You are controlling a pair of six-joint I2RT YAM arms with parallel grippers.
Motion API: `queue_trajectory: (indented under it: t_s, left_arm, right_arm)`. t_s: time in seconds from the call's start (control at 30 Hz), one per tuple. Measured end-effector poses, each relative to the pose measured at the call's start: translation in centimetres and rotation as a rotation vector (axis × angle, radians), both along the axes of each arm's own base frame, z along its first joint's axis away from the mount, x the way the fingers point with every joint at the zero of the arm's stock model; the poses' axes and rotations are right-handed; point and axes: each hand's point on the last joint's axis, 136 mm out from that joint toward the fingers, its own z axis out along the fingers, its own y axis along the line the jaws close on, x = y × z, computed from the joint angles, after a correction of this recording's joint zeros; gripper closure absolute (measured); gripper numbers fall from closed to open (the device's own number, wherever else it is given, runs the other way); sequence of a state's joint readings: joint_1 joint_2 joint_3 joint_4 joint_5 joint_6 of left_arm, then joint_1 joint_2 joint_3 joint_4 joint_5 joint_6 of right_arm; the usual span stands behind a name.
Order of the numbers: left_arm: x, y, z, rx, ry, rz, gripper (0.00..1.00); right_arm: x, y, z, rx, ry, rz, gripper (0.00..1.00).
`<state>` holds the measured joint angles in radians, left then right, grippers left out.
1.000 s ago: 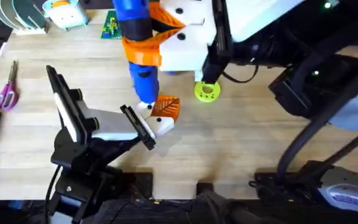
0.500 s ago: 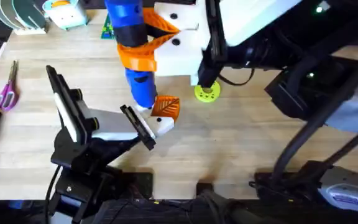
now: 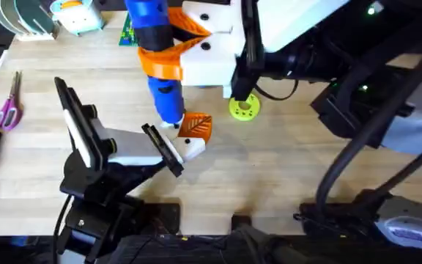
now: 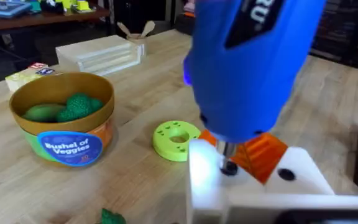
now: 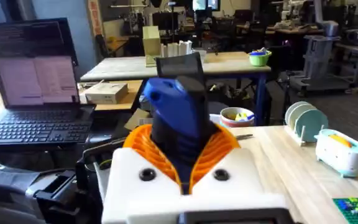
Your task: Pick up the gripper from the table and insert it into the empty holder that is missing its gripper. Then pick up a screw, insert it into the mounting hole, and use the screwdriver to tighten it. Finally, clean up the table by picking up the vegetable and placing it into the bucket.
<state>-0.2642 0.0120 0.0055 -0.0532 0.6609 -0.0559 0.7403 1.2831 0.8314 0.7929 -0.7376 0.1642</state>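
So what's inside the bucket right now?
The bucket holds a bumpy dark green vegetable and a smoother light green piece. Its wall hides anything underneath them.

- The screwdriver (image 3: 156, 59) has its handle top cut off by the overhead view's upper edge; its metal tip is too small to make out there.
- The gripper (image 4: 260, 152), orange, is mostly hidden behind the blue handle and the white holder (image 4: 253, 186) in the left wrist view.
- The vegetable (image 4: 112, 217) is cut off at that view's edge, only a dark green scrap showing.
- The bucket (image 4: 64, 124) has blurred green contents.
- The left gripper (image 3: 168, 150) has fingers too foreshortened to judge.
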Motion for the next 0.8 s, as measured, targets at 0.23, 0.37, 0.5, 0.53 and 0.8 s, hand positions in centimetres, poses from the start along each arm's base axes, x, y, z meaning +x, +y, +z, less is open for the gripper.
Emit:
queue_trajectory:
  t_s: [0.23,0.37,0.5,0.53,0.8]
  left_arm:
    - [0.0,0.0,0.0,0.0,0.0,0.0,0.983]
    - [0.0,0.0,0.01,0.0,0.0,0.0,0.983]
    - [0.0,0.0,0.0,0.0,0.0,0.0,0.983]
    - [0.0,0.0,0.0,0.0,0.0,0.0,0.983]
    - [0.0,0.0,0.0,0.0,0.0,0.0,0.983]
  right_arm:
    - [0.01,0.0,0.0,0.0,0.0,0.0,0.977]
    - [0.01,0.0,0.29,0.004,-0.004,0.0,0.977]
    - [0.01,0.0,0.44,0.007,-0.007,0.0,0.977]
    - [0.01,0.0,0.47,0.007,-0.007,0.0,0.977]
    - [-0.14,0.01,0.78,0.01,-0.014,0.008,0.977]
